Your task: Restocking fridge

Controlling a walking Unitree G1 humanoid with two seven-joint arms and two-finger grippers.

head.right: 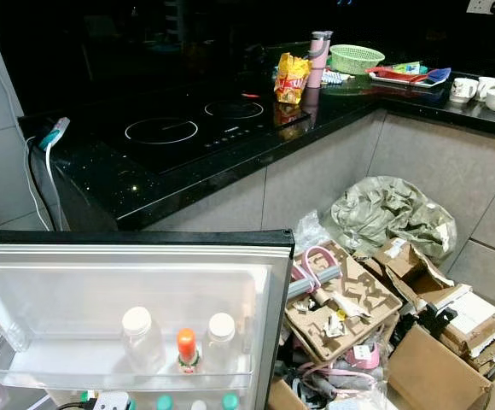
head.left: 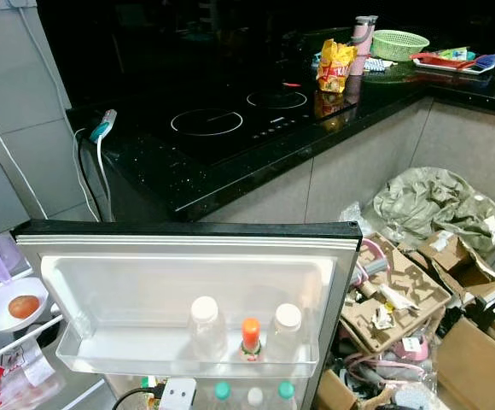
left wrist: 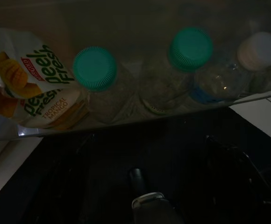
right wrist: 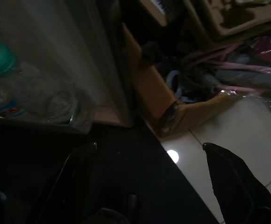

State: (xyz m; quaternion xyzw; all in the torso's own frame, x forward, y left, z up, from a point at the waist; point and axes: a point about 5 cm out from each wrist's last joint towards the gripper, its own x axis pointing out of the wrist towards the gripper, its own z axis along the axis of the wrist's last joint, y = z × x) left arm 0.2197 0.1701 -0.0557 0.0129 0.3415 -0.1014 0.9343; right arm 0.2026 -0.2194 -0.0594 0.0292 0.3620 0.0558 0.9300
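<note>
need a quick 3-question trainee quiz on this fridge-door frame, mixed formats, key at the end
1. True or false: the open white fridge door has three bottles on its upper clear shelf.
2. The small middle bottle has a cap of which colour? A) green B) orange C) black
3. Fill in: the yellow snack bag stands on the black ____.

Key: 1 true; 2 B; 3 countertop

Door shelf [head.left: 102, 359] with three bottles [head.left: 249, 333]
</note>
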